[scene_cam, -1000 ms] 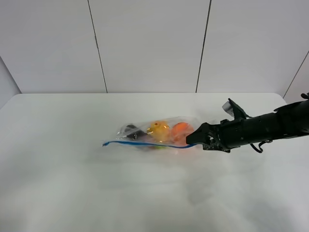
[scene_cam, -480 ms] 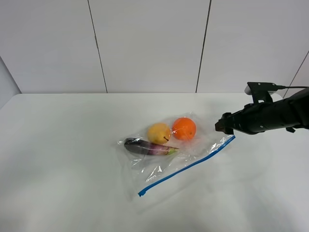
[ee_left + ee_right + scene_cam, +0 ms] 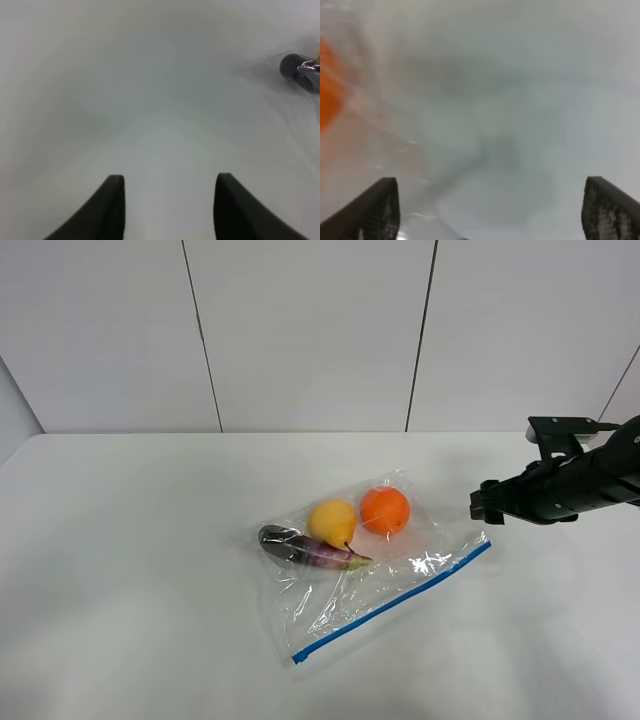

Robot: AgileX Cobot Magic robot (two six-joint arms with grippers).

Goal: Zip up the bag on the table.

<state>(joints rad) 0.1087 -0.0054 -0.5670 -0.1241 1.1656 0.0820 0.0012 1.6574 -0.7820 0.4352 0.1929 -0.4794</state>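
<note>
Overhead, lies flat at centre frame on the table (image 3: 120,540): the bag (image 3: 375,570), clear and crinkly, blue zipper strip (image 3: 395,600) running diagonally, orange (image 3: 385,509), pear (image 3: 332,521) and eggplant (image 3: 303,547) inside; right gripper (image 3: 480,508) at right, just beside the bag's corner, holding nothing.

Left wrist: left gripper (image 3: 167,210) spread, empty, eggplant tip upper right.

Right wrist: jaws wide, blurred orange at left edge.

The big white table (image 3: 120,570) has one thing on it — a clear bag (image 3: 370,570) lying flat, with fruit inside.
</note>
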